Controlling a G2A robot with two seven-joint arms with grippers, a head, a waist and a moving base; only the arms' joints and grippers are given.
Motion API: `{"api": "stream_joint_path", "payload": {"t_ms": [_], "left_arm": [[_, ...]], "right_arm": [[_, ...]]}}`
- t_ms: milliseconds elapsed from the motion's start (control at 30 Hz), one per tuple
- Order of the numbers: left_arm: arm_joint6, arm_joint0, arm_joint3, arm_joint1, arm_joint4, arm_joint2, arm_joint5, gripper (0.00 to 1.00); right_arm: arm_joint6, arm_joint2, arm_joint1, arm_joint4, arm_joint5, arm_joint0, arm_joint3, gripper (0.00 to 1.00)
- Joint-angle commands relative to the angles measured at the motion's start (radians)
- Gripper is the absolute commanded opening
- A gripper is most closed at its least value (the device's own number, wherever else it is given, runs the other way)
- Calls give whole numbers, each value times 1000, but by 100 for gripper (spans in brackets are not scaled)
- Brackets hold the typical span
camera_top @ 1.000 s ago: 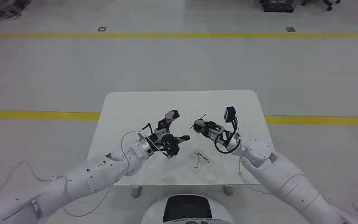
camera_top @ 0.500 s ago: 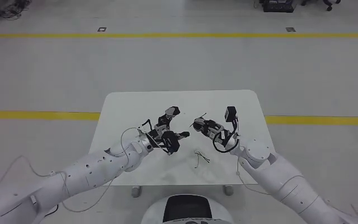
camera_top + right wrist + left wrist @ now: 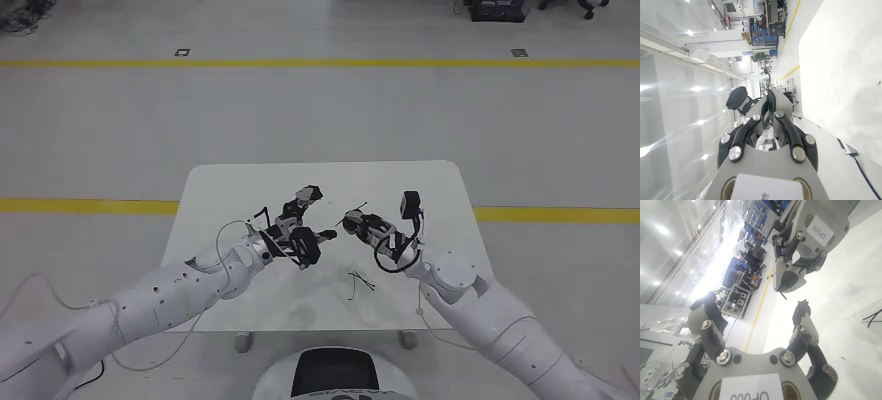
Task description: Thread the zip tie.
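Observation:
My right gripper (image 3: 347, 217) hovers over the middle of the white table (image 3: 220, 200), shut on a thin black zip tie (image 3: 783, 295) whose short tip pokes out past its fingertips. In the right wrist view the gripper (image 3: 769, 95) has its fingers pressed together, and the zip tie (image 3: 769, 79) rises from between them as a narrow strip. My left gripper (image 3: 320, 214) faces it from close by, open, with nothing between its fingers (image 3: 802, 311). The tie's tip sits just beyond the open left gripper (image 3: 753, 308), apart from both fingers.
A few loose black zip ties (image 3: 358, 281) lie on the table nearer the front edge, also seen past the left gripper as loose ties (image 3: 871, 317). A cable (image 3: 865, 176) runs along the table near the right arm.
Both grippers have shifted slightly toward the table's far side and closer together. The left stays open and the right stays shut on the tie.

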Motion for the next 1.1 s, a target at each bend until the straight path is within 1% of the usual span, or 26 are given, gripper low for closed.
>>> {"api": "stream_joint_path", "payload": {"t_ms": [0, 133, 267, 467, 667, 800, 867, 1000, 1067], "left_arm": [[2, -3, 3, -1, 0, 0, -10, 55], [-3, -8, 6, -5, 0, 0, -21, 47], [-4, -10, 8, -8, 0, 0, -26, 42], [-3, -13, 11, -10, 0, 0, -31, 39], [-2, -18, 12, -13, 0, 0, -48, 38], [1, -20, 12, -14, 0, 0, -57, 34], [5, -23, 13, -13, 0, 0, -72, 29], [-2, -28, 11, -13, 0, 0, -89, 25], [-8, -30, 11, -14, 0, 0, -97, 25]], "right_arm": [[-3, 3, -4, 4, 3, -1, 0, 0], [-10, 8, -13, 2, 15, -1, 2, 0], [-14, 11, -21, -11, 31, 1, 4, 0], [-18, 22, -32, -29, 49, -3, 4, 0], [-7, 34, -40, -45, 58, -11, 2, 0], [-4, 41, -45, -55, 68, -15, 0, 0], [-1, 44, -48, -60, 71, -17, 0, 0], [1, 52, -54, -62, 73, -22, 0, 0], [1, 57, -56, -62, 69, -26, 0, 0]]}}
